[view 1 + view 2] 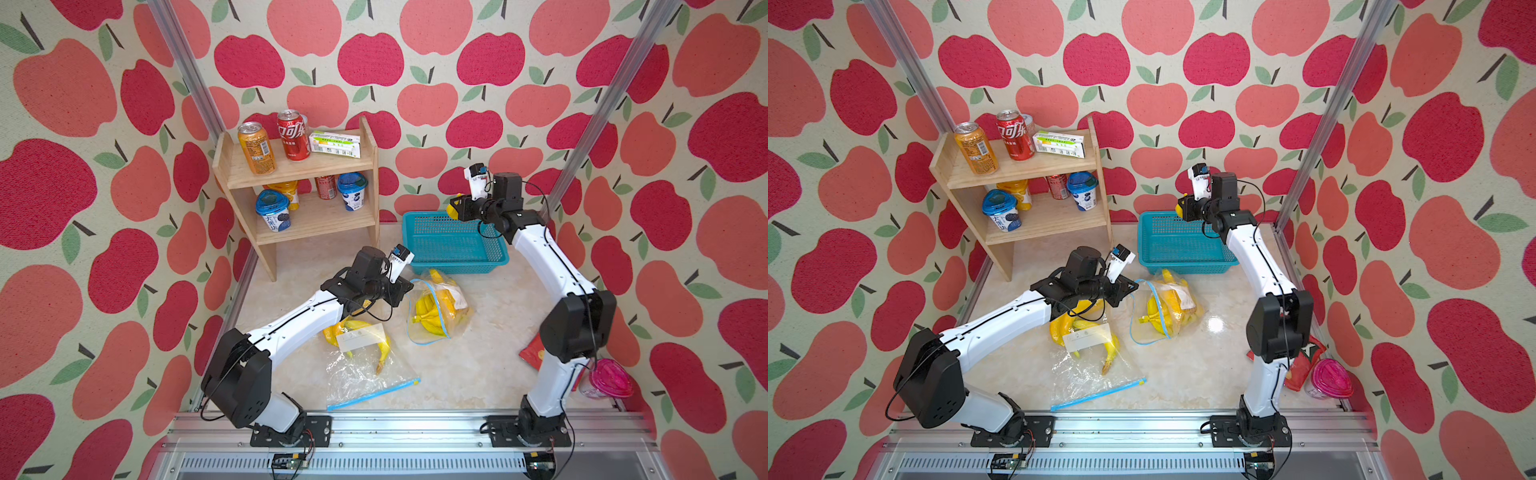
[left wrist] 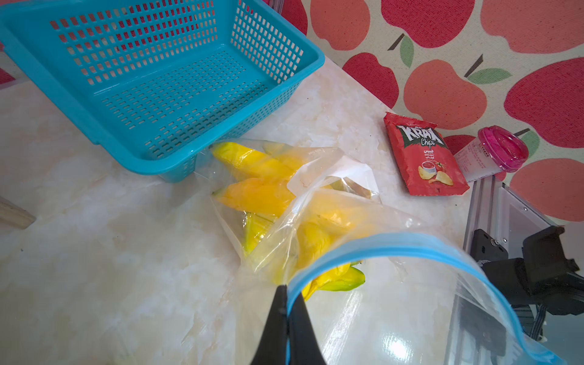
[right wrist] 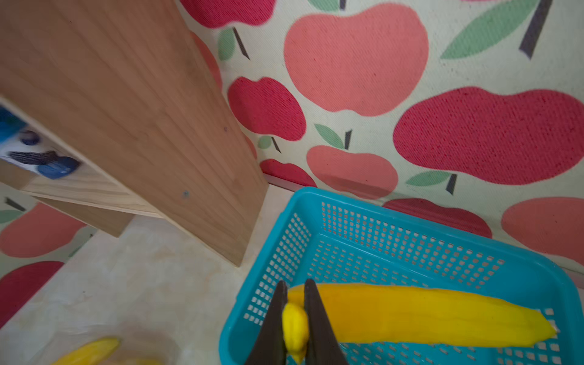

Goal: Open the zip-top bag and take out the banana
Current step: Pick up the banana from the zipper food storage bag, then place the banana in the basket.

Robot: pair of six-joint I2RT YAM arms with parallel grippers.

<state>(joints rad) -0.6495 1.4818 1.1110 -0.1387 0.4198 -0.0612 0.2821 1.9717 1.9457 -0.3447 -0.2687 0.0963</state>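
Over basket [image 3: 410,215] — banana [image 3: 410,316] in right gripper [image 3: 295,282]

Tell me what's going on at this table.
The right gripper has one banana pinched by its stem end and holds it over the blue basket. The left gripper is shut on the blue zip edge of the zip-top bag, whose mouth is open with more bananas inside. A second bag with bananas lies nearer the front.
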